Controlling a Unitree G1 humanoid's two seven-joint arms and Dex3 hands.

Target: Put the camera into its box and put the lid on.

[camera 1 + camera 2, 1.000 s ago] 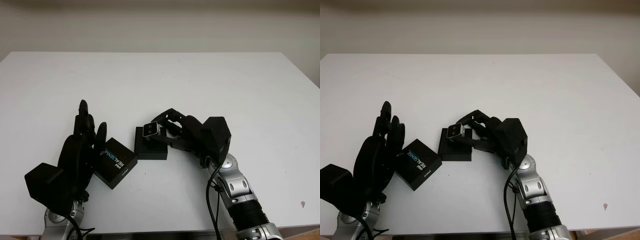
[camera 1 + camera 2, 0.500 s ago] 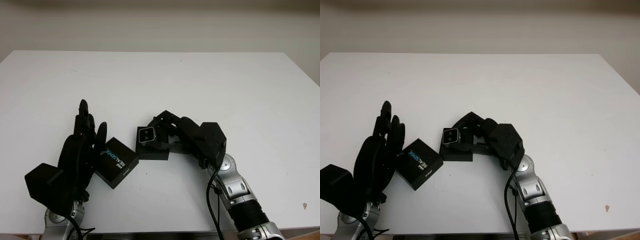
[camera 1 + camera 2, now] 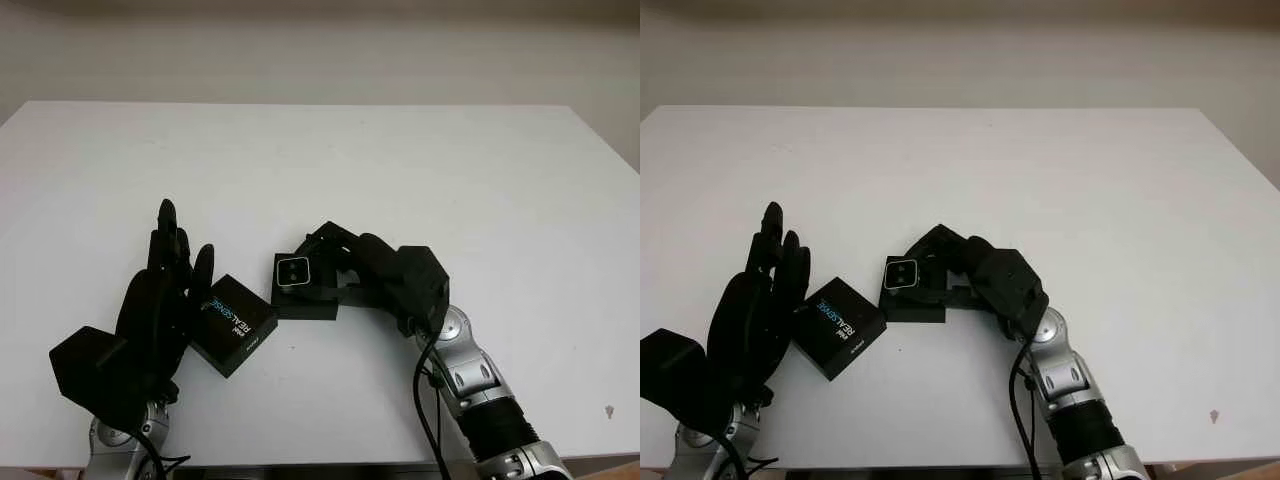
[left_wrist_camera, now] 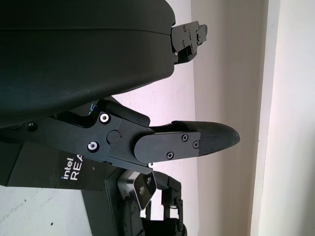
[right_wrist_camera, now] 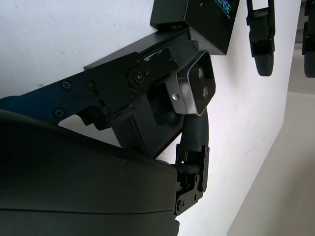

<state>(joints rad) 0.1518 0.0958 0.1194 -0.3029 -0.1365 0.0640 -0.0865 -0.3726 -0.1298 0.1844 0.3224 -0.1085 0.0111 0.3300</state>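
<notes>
The right hand (image 3: 345, 270) is over the open black box (image 3: 303, 295) near the middle of the white surface (image 3: 420, 170), fingers curled around the small silver-faced camera (image 3: 293, 270). In the right wrist view the camera (image 5: 193, 84) is pinched between the fingers, its two lenses facing outward, sitting right at the mouth of the box (image 5: 150, 123). It looks to be at the rim or partly in — I can't tell whether it has bottomed out.

So, by my reading, the first half of the job is in its last stretch: the camera is at the box but not released, and the hand has not let go. Seating it and opening the fingers is what remains there.

The lid (image 3: 233, 323) lies on the surface just left of the box, tilted at an angle to it, close to the box's corner — contact is not clear. It is untouched as far as the task goes: not lifted, not placed.

The left hand (image 3: 165, 300) stands upright just beside the lid's left edge, open, holding nothing. In the left wrist view one finger (image 4: 189, 142) reaches out above the lid (image 4: 59, 167).

Writing: the lid top carries "intel REALSENSE" in white and light blue letters; the left wrist view catches "intel REA". No other legible text.
</notes>
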